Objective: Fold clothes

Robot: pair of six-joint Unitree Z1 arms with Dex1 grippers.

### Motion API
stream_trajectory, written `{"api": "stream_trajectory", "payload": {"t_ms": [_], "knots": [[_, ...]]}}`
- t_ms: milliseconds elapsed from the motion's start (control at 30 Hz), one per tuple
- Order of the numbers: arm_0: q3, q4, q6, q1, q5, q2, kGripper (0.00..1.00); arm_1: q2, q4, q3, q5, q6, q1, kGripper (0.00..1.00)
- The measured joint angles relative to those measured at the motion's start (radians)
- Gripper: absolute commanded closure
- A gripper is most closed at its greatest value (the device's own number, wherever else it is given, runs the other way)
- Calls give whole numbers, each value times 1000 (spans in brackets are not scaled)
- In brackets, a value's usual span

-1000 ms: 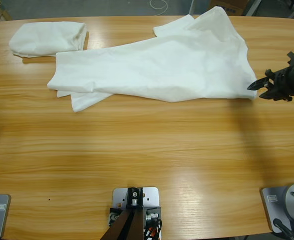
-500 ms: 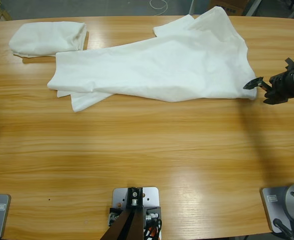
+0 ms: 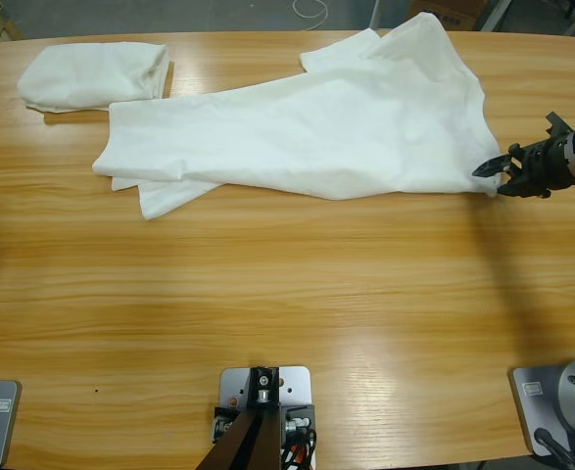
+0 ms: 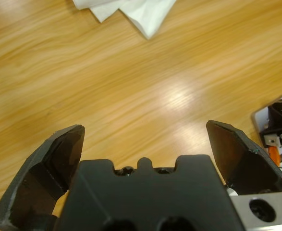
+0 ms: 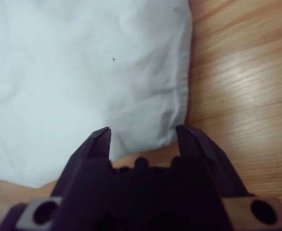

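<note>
The spread T-shirt lies half-done across the far part of the wooden table, folded lengthwise into a long band with a sleeve sticking out at its far edge and a loose layer poking from under its end, well away from the right gripper. Its nearest corner sits directly ahead of that gripper: in the right wrist view the hem corner lies at the tips, framed between the two black jaws, which stand apart with nothing in them and cloth not yet taken. In the high view one fingertip reaches in over the fabric, past its edge. Beyond the far end of the band, well apart from this gripper, a second T-shirt rests as a compact bundle, which looks like a finished piece. The left gripper is well away from the work, its jaws wide apart over bare wood, with only a white cloth corner far ahead of it. As I judge it, one garment is done and this one has its long fold; the corner grab, the crosswise folds and setting it aside remain.
</note>
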Motion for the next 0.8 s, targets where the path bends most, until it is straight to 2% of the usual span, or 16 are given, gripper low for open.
{"api": "stream_trajectory", "payload": {"t_ms": [233, 333, 367, 433, 500, 633, 800], "knots": [[0, 0, 0, 0, 0, 0, 0, -13, 0, 13, -51, 1, 0, 414], [0, 0, 0, 0, 0, 0, 0, -13, 0, 25, -63, 2, 0, 442], [0, 0, 0, 0, 0, 0, 0, -13, -1, 27, -63, 2, 0, 577], [0, 0, 0, 0, 0, 0, 0, -8, -15, 29, -51, 2, -1, 762], [0, 0, 0, 0, 0, 0, 0, 2, -36, 29, -26, 2, -3, 999], [0, 0, 0, 0, 0, 0, 0, 30, -83, 29, 41, -5, -3, 1000], [0, 0, 0, 0, 0, 2, 0, 40, -113, 33, 76, -40, -3, 1000]]}}
